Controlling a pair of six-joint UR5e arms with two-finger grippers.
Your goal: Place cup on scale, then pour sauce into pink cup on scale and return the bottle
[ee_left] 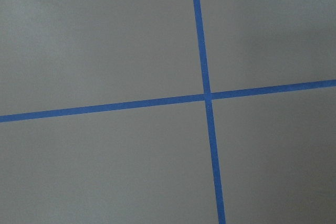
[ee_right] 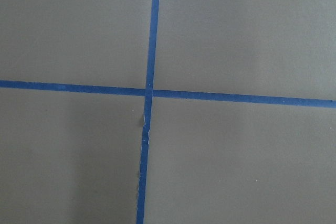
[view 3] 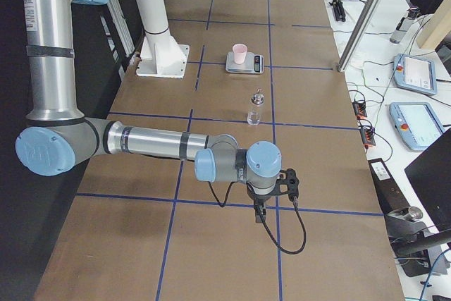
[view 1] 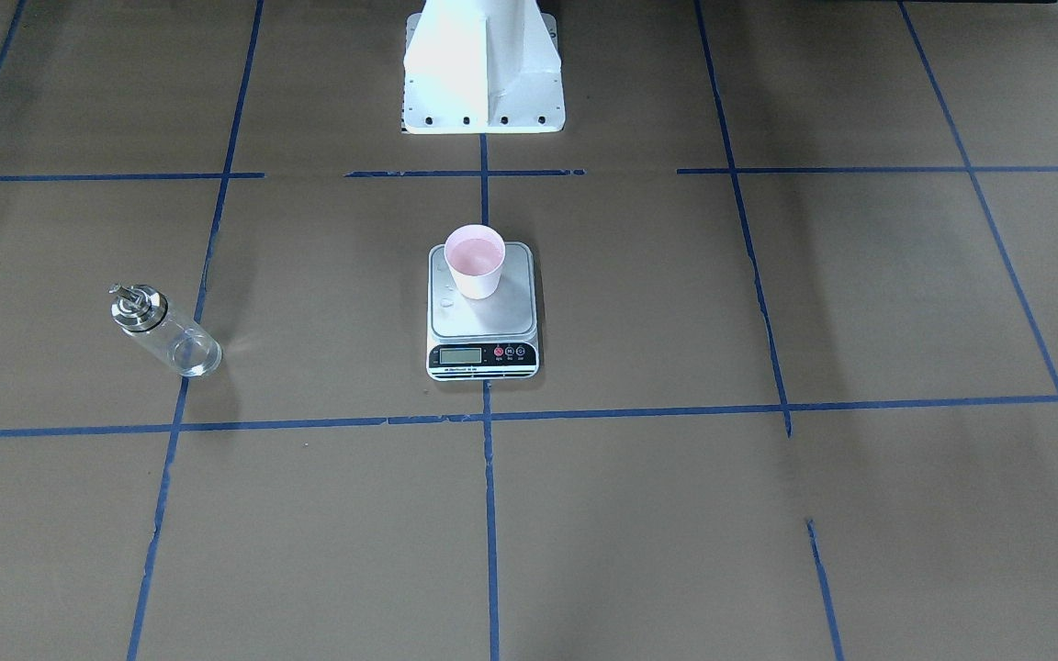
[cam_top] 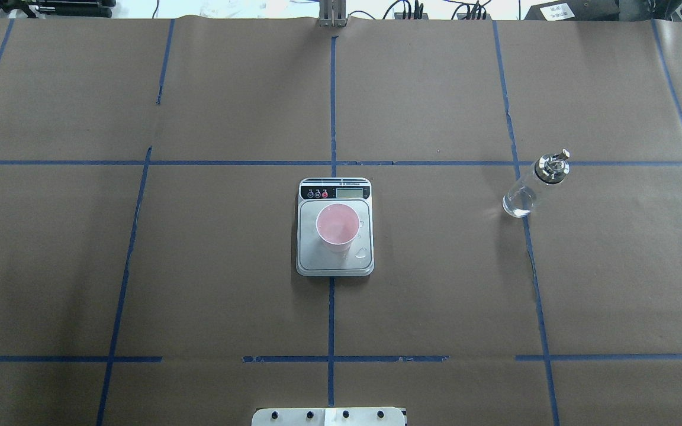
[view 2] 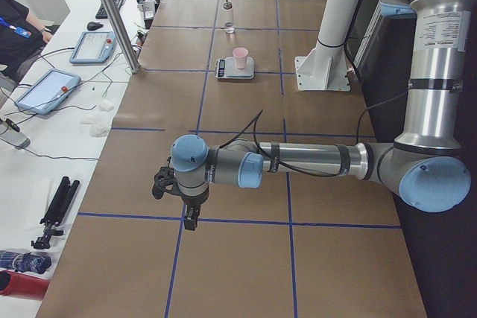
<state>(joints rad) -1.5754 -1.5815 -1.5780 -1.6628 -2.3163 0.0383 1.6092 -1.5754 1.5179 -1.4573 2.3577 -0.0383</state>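
The pink cup point(view 1: 474, 262) stands upright on the middle of the scale's plate, also seen from overhead point(cam_top: 337, 226). A few clear drops lie on the scale's plate point(cam_top: 311, 260) beside the cup. The clear glass bottle point(view 1: 164, 330) with its metal spout stands upright on the table, apart from the scale, on the robot's right point(cam_top: 533, 186). My left gripper point(view 2: 191, 221) hangs over the table's left end, far from the scale. My right gripper point(view 3: 259, 213) hangs over the right end, short of the bottle point(view 3: 254, 108). I cannot tell whether either is open or shut.
The robot's white pedestal point(view 1: 483, 64) stands behind the scale. Blue tape lines grid the brown paper table. Beyond the operators' edge are a metal post point(view 2: 112, 13), tablets point(view 2: 45, 88) and cables. Both wrist views show only paper and tape.
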